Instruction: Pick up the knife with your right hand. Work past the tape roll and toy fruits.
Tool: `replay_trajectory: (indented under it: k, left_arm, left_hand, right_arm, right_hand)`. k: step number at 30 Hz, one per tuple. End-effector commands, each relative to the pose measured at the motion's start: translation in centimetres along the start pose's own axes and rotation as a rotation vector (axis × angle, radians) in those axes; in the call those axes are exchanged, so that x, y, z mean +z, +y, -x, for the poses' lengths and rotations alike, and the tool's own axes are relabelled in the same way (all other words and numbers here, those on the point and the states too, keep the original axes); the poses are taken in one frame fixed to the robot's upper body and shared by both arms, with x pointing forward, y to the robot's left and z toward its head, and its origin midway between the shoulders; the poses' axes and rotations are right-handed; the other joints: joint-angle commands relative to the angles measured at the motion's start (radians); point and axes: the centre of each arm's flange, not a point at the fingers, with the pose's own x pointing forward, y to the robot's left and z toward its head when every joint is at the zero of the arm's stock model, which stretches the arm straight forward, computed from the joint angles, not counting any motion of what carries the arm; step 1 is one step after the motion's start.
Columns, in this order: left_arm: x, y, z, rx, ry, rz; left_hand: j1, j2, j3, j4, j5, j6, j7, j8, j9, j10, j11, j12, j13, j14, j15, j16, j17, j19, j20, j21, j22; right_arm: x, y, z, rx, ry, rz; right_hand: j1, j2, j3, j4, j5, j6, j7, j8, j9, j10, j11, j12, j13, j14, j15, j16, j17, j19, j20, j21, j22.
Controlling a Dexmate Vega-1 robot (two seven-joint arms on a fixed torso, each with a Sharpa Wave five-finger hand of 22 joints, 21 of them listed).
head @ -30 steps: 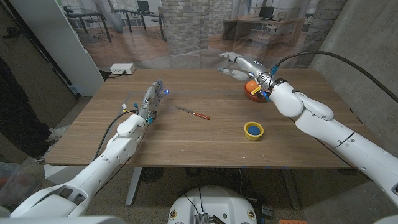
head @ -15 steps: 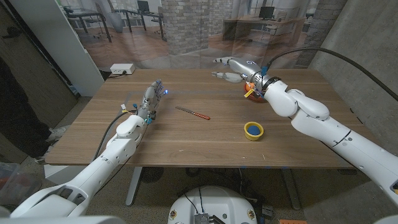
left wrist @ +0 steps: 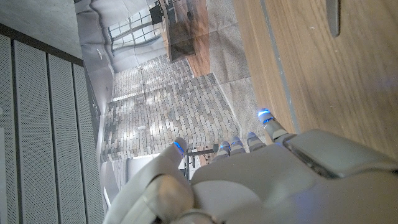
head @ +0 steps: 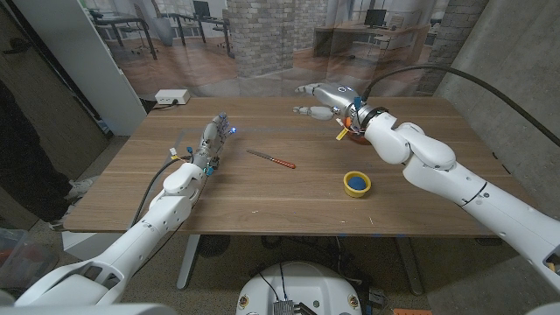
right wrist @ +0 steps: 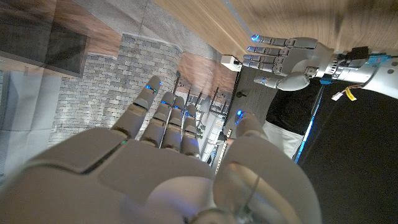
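Observation:
The knife (head: 271, 159), with a red handle and a thin blade, lies near the middle of the wooden table (head: 262, 201). My right hand (head: 318, 98) hovers open over the far part of the table, beyond the knife and to its right, fingers spread and pointing left. In the right wrist view this hand (right wrist: 168, 162) holds nothing. My left hand (head: 213, 140) stands open on its edge to the left of the knife, and the left wrist view shows it (left wrist: 249, 180) with the blade tip (left wrist: 333, 15) ahead. A yellow and blue tape roll (head: 356, 184) sits right of the knife.
An orange toy fruit (head: 356, 135) is mostly hidden under my right wrist. A white box (head: 172, 96) lies at the table's far left corner. A person in dark clothes (head: 26, 157) stands at the left edge. My left hand (right wrist: 292, 56) appears in the right wrist view.
My right hand has moved slightly left at the far side of the table, above the toy fruit, which my wrist now covers. The left hand, knife and tape roll have stayed put.

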Motion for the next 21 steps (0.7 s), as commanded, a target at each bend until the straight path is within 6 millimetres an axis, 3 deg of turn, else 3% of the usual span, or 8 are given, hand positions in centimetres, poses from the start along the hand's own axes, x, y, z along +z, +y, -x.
replay_trajectory:
  k: [1, 12, 15, 18, 21]
  left_arm:
    - [-0.16, 0.12, 0.09, 0.001, 0.000, 0.004]
    - [-0.16, 0.19, -0.06, -0.001, 0.001, 0.003]
    - [-0.18, 0.21, -0.11, -0.001, 0.002, 0.004]
    - [-0.24, 0.23, -0.16, 0.000, 0.003, 0.004]
    - [-0.29, 0.25, -0.20, 0.000, 0.003, 0.007]
  left_hand:
    - [-0.010, 0.057, 0.006, -0.001, 0.004, -0.100, 0.008, 0.001, 0.001, -0.103, 0.009, 0.003, 0.004, -0.120, 0.008, 0.003, 0.003, -0.168, 0.002, -0.001, 0.004]
    - [-0.011, 0.056, 0.006, -0.002, 0.003, -0.103, 0.011, 0.001, 0.001, -0.104, 0.006, 0.003, 0.004, -0.121, 0.007, 0.002, 0.002, -0.167, 0.002, -0.003, 0.004]
    - [-0.011, 0.056, 0.006, -0.002, 0.003, -0.102, 0.012, 0.001, 0.001, -0.104, 0.006, 0.003, 0.004, -0.120, 0.007, 0.002, 0.002, -0.167, 0.002, -0.004, 0.004]
    - [-0.011, 0.056, 0.006, -0.002, 0.003, -0.103, 0.011, 0.001, 0.001, -0.104, 0.007, 0.003, 0.004, -0.121, 0.007, 0.002, 0.002, -0.167, 0.003, -0.004, 0.004]
    - [-0.011, 0.055, 0.006, -0.002, 0.003, -0.103, 0.011, 0.001, 0.001, -0.104, 0.006, 0.003, 0.004, -0.121, 0.008, 0.002, 0.002, -0.167, 0.002, -0.005, 0.004]
  right_arm:
    - [0.76, 0.72, -0.91, 0.063, 0.041, 0.094]
    - [0.91, 1.28, -1.23, 0.092, 0.058, 0.127]
    - [0.94, 1.46, -1.33, 0.099, 0.062, 0.138]
    - [1.00, 1.58, -1.43, 0.108, 0.067, 0.146]
    - [1.10, 1.68, -1.57, 0.116, 0.073, 0.157]
  right_hand:
    - [0.025, -0.006, 0.000, -0.011, 0.011, 0.027, 0.002, 0.005, 0.002, 0.026, -0.001, 0.011, 0.006, 0.030, -0.022, 0.018, 0.011, 0.017, -0.001, 0.009, 0.005]
    - [0.057, -0.029, -0.017, -0.012, 0.031, 0.085, -0.004, 0.016, 0.003, 0.090, -0.007, 0.036, 0.019, 0.103, -0.044, 0.069, 0.050, 0.055, -0.012, 0.020, 0.006]
    - [0.077, -0.037, -0.025, -0.012, 0.043, 0.095, -0.003, 0.015, 0.004, 0.098, -0.004, 0.042, 0.025, 0.127, -0.053, 0.091, 0.071, 0.102, -0.040, 0.038, 0.008]
    - [0.093, -0.043, -0.031, -0.012, 0.052, 0.101, -0.001, 0.012, 0.005, 0.100, -0.001, 0.045, 0.029, 0.134, -0.058, 0.103, 0.088, 0.151, -0.038, 0.059, 0.011]
    - [0.102, -0.046, -0.035, -0.011, 0.057, 0.103, -0.001, 0.011, 0.005, 0.101, 0.000, 0.046, 0.031, 0.139, -0.061, 0.110, 0.097, 0.169, -0.044, 0.067, 0.014]
